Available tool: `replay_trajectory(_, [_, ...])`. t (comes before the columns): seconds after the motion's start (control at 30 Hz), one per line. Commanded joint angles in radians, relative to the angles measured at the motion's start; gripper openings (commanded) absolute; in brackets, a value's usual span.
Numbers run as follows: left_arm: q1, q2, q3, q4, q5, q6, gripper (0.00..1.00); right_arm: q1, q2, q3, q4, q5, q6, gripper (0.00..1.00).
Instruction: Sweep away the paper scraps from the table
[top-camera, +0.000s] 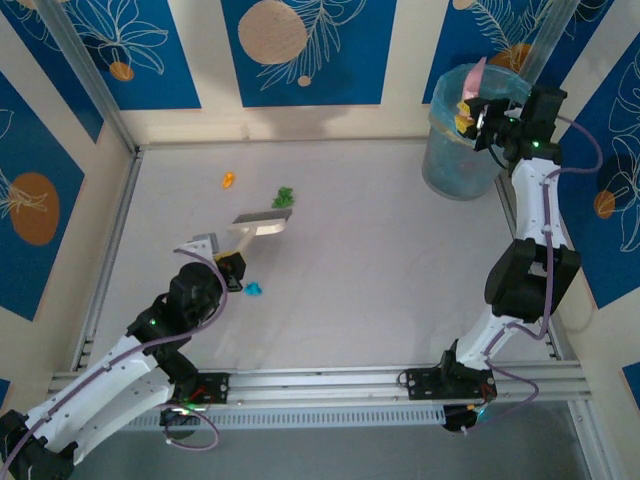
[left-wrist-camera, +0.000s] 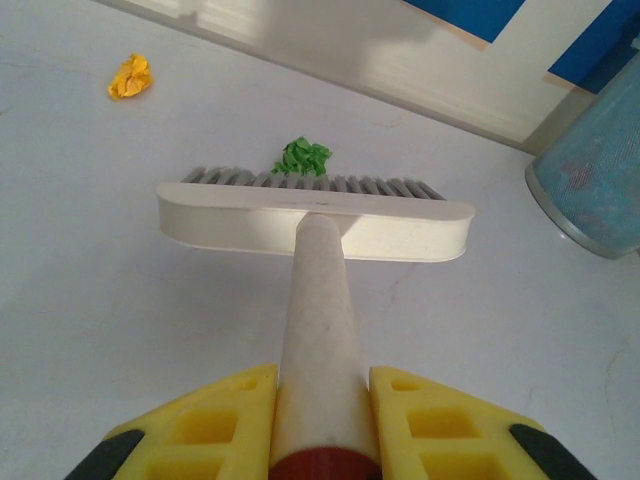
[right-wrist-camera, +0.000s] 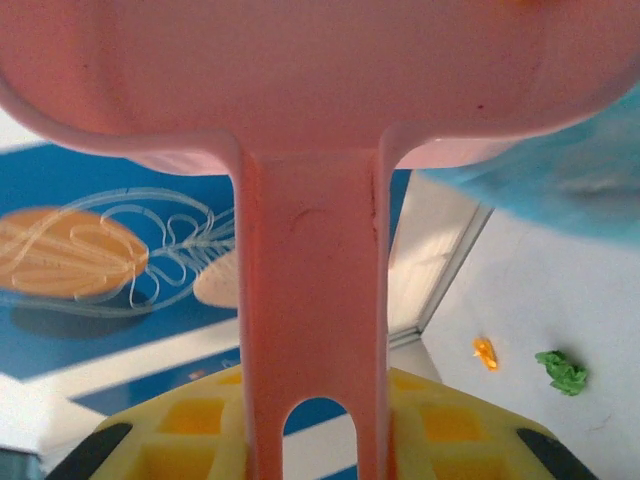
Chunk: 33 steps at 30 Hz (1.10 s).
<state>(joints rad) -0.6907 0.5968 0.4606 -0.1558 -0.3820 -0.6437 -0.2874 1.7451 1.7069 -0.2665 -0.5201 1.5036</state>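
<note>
My left end effector (left-wrist-camera: 322, 425) is clenched on the round cream plastic handle of a flat-headed brush with grey bristles (left-wrist-camera: 315, 222). Its yellow pads (left-wrist-camera: 200, 435) sit either side of the shaft. I judge the brush is held low and forward so the bristles can rake the white rectangular surface (top-camera: 380, 270) ahead of me.

The crumpled green paper wad (left-wrist-camera: 302, 157) lies just past the bristles at 12 o'clock in my left wrist view; touching or a hair apart, can't tell. From above it sits at 1 o'clock from that end effector. The crumpled orange paper wad (top-camera: 228, 180) is at 12 o'clock, farther out and well apart from the brush. The crumpled cyan paper wad (top-camera: 254, 289) is just beside the end effector at 4 o'clock, behind the brush head, so it probably needs a separate stroke.

My right end effector (right-wrist-camera: 312, 425) grasps the flat pink plastic dustpan (right-wrist-camera: 310, 80) by its handle. It is raised at the translucent blue plastic bin (top-camera: 458, 160) in the surface's 1 o'clock corner, likely for dumping. All three wads are well apart from it.
</note>
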Motion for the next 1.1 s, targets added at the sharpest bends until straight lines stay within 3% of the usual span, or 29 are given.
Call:
replay_trajectory(0.0, [-0.006, -0.018, 0.003, 0.060, 0.000, 0.025, 0.00, -0.015, -0.019, -0.008, 0.118, -0.004, 0.101, 0.00])
replay_trajectory(0.43, [-0.007, -0.007, 0.011, 0.060, 0.019, 0.027, 0.00, -0.024, -0.044, -0.025, 0.193, -0.047, 0.174, 0.00])
replay_trajectory(0.53, [-0.007, -0.012, 0.012, 0.054, 0.011, 0.027, 0.00, -0.024, -0.064, -0.018, 0.162, -0.049, 0.124, 0.00])
replay_trajectory(0.63, [-0.007, -0.022, 0.011, 0.048, 0.004, 0.027, 0.00, 0.003, -0.108, 0.022, 0.054, -0.047, -0.021, 0.00])
replay_trajectory(0.77, [-0.006, -0.036, 0.019, 0.012, -0.041, 0.020, 0.00, 0.117, -0.232, -0.025, -0.108, 0.055, -0.295, 0.00])
replay_trajectory(0.83, [-0.006, -0.045, 0.030, -0.036, -0.097, 0.006, 0.00, 0.199, -0.302, -0.118, -0.089, 0.106, -0.407, 0.00])
replay_trajectory(1.07, [-0.006, -0.075, 0.043, -0.152, -0.253, -0.047, 0.00, 0.570, -0.458, -0.352, -0.151, 0.403, -0.819, 0.00])
